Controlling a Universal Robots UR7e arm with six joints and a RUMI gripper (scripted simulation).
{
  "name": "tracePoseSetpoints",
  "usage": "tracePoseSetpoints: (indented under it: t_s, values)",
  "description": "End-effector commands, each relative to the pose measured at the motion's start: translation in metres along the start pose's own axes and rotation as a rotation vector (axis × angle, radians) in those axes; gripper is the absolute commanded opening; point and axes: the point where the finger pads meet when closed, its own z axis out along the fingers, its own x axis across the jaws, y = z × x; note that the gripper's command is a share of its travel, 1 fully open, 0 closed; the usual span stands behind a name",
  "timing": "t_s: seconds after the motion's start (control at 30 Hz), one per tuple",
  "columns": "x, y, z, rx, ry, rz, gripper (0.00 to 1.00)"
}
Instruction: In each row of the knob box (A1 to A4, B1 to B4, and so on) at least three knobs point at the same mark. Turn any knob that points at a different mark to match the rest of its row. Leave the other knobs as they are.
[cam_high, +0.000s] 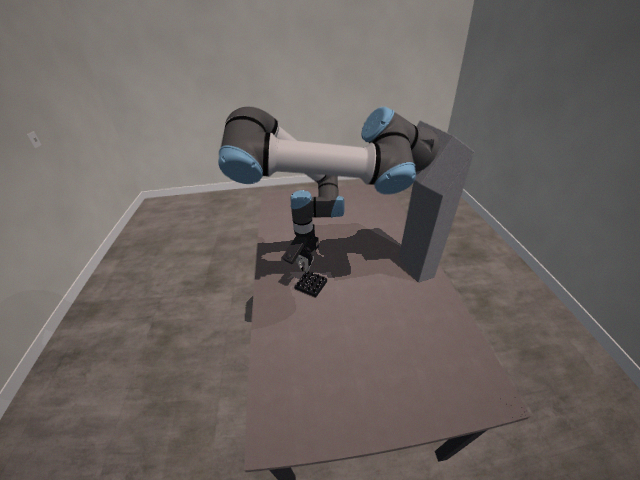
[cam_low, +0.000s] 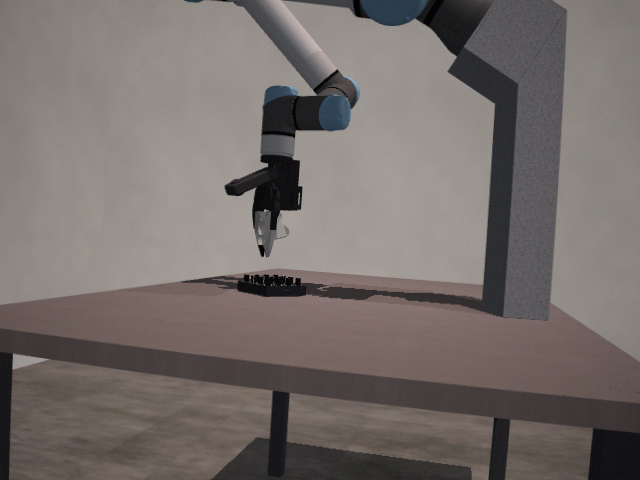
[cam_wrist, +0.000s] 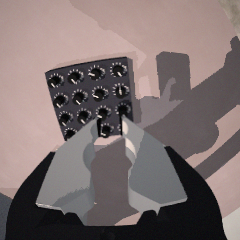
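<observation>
The black knob box (cam_high: 305, 291) (cam_low: 276, 291) (cam_wrist: 67, 88) lies on the table, turned slightly in the wrist view. Its knobs stand in a four-by-four grid with white pointers and tick marks; row letters are not readable. In the wrist view, the top right knob (cam_wrist: 119, 70) points down and slightly right, and the knob below it (cam_wrist: 120, 90) points roughly along the vertical. My gripper (cam_high: 306, 269) (cam_low: 265, 254) (cam_wrist: 110, 118) hangs above the box, touching no knob. Its fingertips are a narrow gap apart with nothing between them. The fingers hide part of the box's near right corner.
The table (cam_high: 372, 361) (cam_low: 330, 335) carries the box and the grey pedestal (cam_high: 429, 227) (cam_low: 532, 206) of the arm, well to the right of the box. The arm's shadow falls across the table and the near right part of the box in the wrist view.
</observation>
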Motion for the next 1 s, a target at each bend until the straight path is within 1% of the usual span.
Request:
tracePoseSetpoints:
  t_s: [0.0, 0.1, 0.5, 0.57, 0.8, 0.97]
  values:
    - [0.002, -0.002, -0.001, -0.001, 0.006, 0.098, 0.11]
    - [0.004, -0.003, -0.003, -0.001, 0.006, 0.221, 0.11]
    - [0.010, -0.006, -0.007, 0.000, 0.006, 0.562, 0.11]
    - [0.010, -0.006, -0.007, 0.000, 0.006, 0.562, 0.11]
    - [0.012, -0.006, -0.009, 0.000, 0.006, 0.683, 0.11]
    - [0.012, -0.006, -0.009, 0.001, 0.006, 0.715, 0.11]
